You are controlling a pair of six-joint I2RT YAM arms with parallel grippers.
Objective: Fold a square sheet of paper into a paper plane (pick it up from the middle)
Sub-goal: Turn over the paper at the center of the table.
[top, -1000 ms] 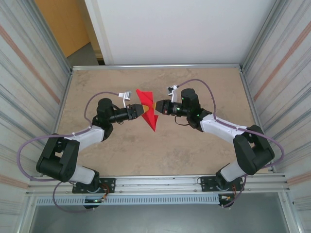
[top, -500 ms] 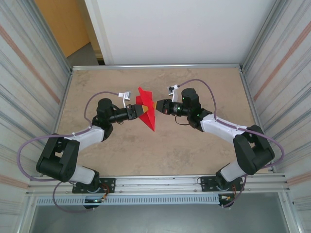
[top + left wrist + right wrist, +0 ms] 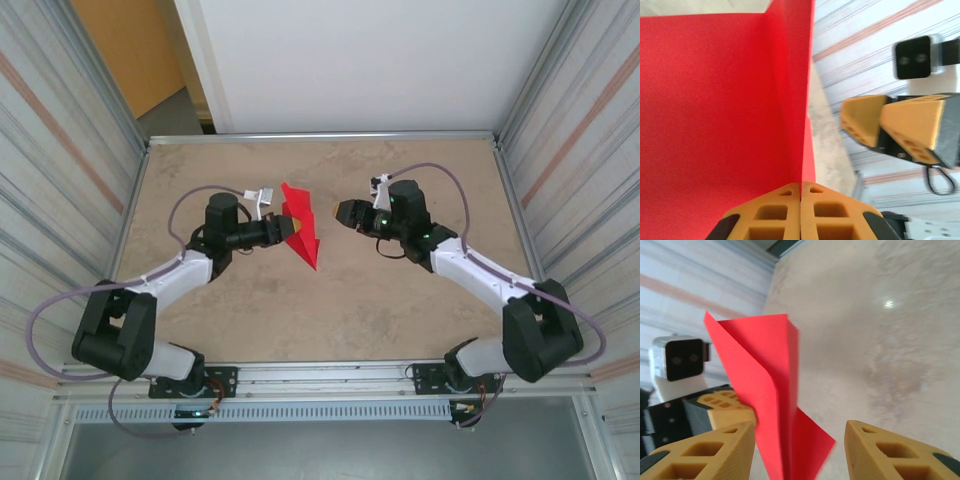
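Red paper plane [image 3: 308, 248], long axis eleven-to-five, pinched in left claw [image 3: 291, 229]; released right claw [image 3: 338, 212] hangs at its three o'clock

This looks like a robot lab. A left arm [image 3: 170, 285] and a right arm [image 3: 480, 280] are bolted to a metal rail [image 3: 330, 375] at the bottom of the frame. The tan counter [image 3: 330, 320] sits in a box with striped white walls [image 3: 50, 180] on both sides. A white panel [image 3: 360, 60] stands at the top, an orange wall [image 3: 120, 50] upper left.
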